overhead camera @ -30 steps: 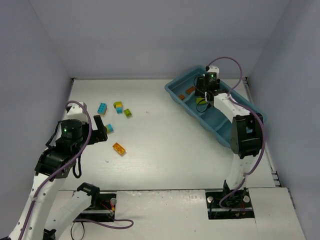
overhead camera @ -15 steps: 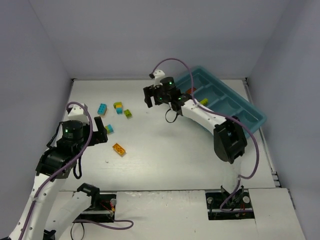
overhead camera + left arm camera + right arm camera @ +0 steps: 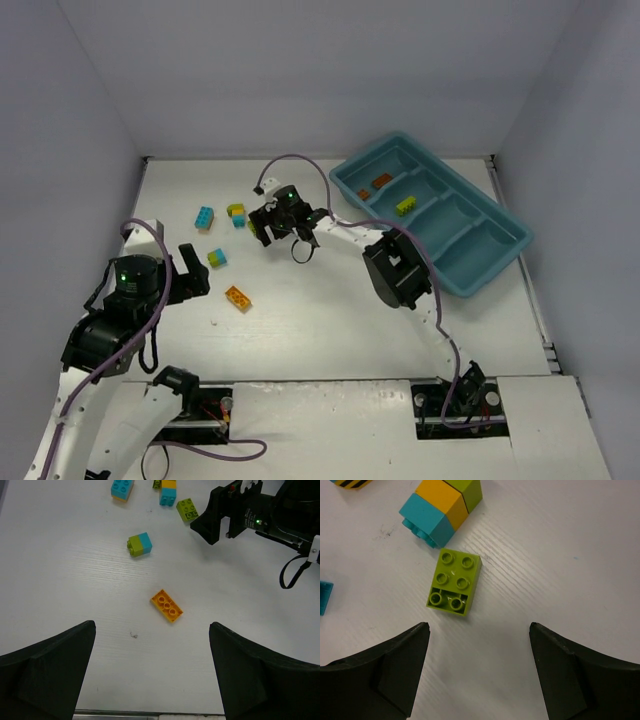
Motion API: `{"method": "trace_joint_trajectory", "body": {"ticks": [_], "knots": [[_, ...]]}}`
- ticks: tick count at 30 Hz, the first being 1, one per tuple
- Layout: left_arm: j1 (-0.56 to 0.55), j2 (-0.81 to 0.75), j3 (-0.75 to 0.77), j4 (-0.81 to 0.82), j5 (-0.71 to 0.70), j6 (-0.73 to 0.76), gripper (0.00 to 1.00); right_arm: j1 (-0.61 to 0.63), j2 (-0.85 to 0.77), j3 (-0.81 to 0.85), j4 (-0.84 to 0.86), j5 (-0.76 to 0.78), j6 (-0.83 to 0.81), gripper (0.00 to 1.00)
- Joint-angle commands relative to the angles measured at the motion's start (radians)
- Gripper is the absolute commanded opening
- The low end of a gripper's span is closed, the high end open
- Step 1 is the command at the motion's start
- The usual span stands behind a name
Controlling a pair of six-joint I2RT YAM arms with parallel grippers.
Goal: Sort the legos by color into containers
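The teal tray (image 3: 470, 262) lies at the back right. Its far compartment holds a brown-orange brick (image 3: 381, 181). The one beside it holds a lime brick (image 3: 405, 206). My right gripper (image 3: 259, 225) is open and empty, low over a loose lime brick (image 3: 454, 582) that lies just ahead of its fingertips (image 3: 400, 665). A cyan, yellow and lime stack (image 3: 442, 507) lies beyond that brick. My left gripper (image 3: 197, 272) is open and empty above the table. A yellow-orange brick (image 3: 167, 605) lies ahead of it, and a lime-cyan stack (image 3: 139, 544) farther on.
A cyan brick (image 3: 204, 217) lies at the far left of the cluster. The right arm (image 3: 395, 265) stretches across the table's middle, from its base to the cluster. Grey walls close in the table on three sides.
My right arm has swung left from the tray to the brick cluster, leaving a lime brick in the tray. My left arm has drawn back a little.
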Motion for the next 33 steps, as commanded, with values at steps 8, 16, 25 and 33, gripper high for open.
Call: {"method": "trace_joint_trajectory", "body": {"ticks": [8, 16, 25, 33], "knots": [[0.004, 0.003, 0.016, -0.004, 0.0, -0.071, 0.89, 0.032, 0.102, 0.196, 0.076, 0.013, 0.021, 0.76], [0.004, 0.004, 0.015, -0.007, -0.004, -0.079, 0.89, 0.038, 0.124, 0.21, 0.085, 0.072, 0.027, 0.37], [0.006, 0.069, -0.01, 0.029, -0.024, -0.082, 0.89, -0.091, -0.265, -0.163, 0.173, 0.131, 0.09, 0.0], [0.009, 0.204, -0.033, 0.124, -0.026, -0.091, 0.89, -0.347, -0.597, -0.385, 0.098, 0.154, 0.114, 0.0]]}}
